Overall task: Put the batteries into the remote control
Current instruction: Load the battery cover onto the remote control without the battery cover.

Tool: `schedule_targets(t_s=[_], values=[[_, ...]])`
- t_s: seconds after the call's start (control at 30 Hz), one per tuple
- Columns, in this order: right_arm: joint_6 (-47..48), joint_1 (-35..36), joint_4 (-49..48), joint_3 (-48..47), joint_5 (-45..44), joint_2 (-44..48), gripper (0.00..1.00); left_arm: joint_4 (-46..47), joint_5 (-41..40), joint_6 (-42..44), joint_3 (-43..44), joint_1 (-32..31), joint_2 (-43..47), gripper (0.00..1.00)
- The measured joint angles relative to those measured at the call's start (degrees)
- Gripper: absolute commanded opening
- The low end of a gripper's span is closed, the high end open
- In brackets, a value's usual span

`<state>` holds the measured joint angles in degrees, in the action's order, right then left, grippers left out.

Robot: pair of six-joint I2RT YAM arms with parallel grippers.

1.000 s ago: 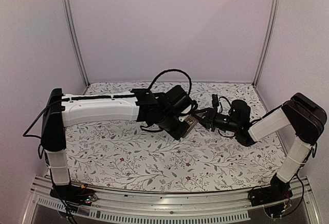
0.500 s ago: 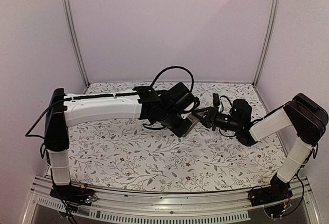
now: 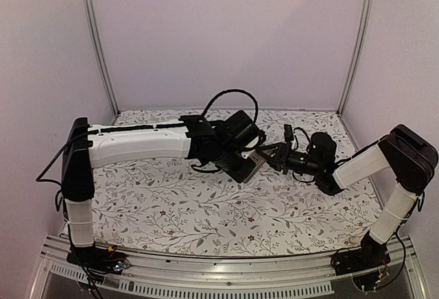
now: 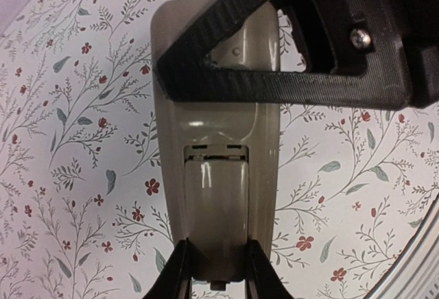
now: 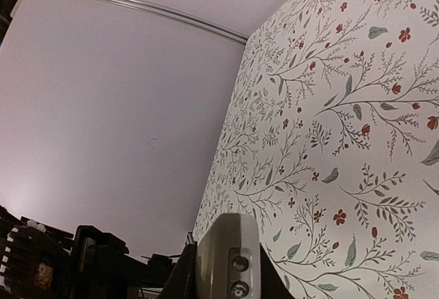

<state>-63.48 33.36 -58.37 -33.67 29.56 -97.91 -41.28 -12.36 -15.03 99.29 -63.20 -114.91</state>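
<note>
The remote control [image 4: 219,148] shows its grey-tan back in the left wrist view, with the battery cover not fully closed over the compartment. My left gripper [image 4: 218,265] is shut on the cover's near end, one finger on each long side. A black finger of my right gripper [image 4: 274,83] crosses the far part of the remote. In the right wrist view the remote's end [image 5: 221,254] sits clamped in my right gripper [image 5: 225,282]. From above, both grippers [image 3: 248,165] [image 3: 269,155] meet over the middle of the table, with the remote [image 3: 255,166] between them. No batteries are in view.
The table is covered with a floral cloth [image 3: 206,210]. Plain walls close off the back and both sides, with metal posts [image 3: 96,38] at the corners. A metal rail [image 3: 219,271] runs along the near edge between the arm bases.
The left gripper, still holding the remote's cover, has shifted slightly toward the back of the table. Over the last half second almost nothing has moved.
</note>
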Motion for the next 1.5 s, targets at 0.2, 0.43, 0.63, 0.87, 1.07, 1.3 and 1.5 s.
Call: schedule_targets(t_s=[0.2, 0.43, 0.63, 0.87, 1.07, 1.3, 1.5], values=[[-0.15, 0.17, -0.04, 0.02, -0.02, -0.04, 0.0, -0.07, -0.02, 0.0, 0.0, 0.0, 0.0, 0.2], [-1.46, 0.37, -1.7, 0.02, -0.02, -1.36, 0.0, -0.46, -1.05, 0.74, 0.07, -0.2, 0.0, 0.2], [-2.12, 0.63, -1.99, 0.0, 0.11, -1.6, 0.0, -0.87, -2.56, 1.51, 0.42, -0.5, -0.09, 0.21], [-2.29, 0.63, -2.14, 0.0, 0.11, -1.6, 0.0, -1.01, -2.86, 1.57, 0.5, -0.55, -0.15, 0.21], [-2.27, 0.63, -2.47, 0.02, 0.07, -1.6, 0.0, -1.38, -2.4, 1.57, 1.27, -0.55, -0.52, 0.21], [-1.92, 0.66, -2.51, 0.11, -0.04, -1.6, 0.0, -2.36, -1.79, 1.49, 2.49, -0.55, -1.36, 0.24], [-1.62, 0.72, -2.49, 0.39, -0.02, -1.6, 0.0, -2.6, -0.9, 1.25, 2.75, -0.31, -1.75, 0.28]])
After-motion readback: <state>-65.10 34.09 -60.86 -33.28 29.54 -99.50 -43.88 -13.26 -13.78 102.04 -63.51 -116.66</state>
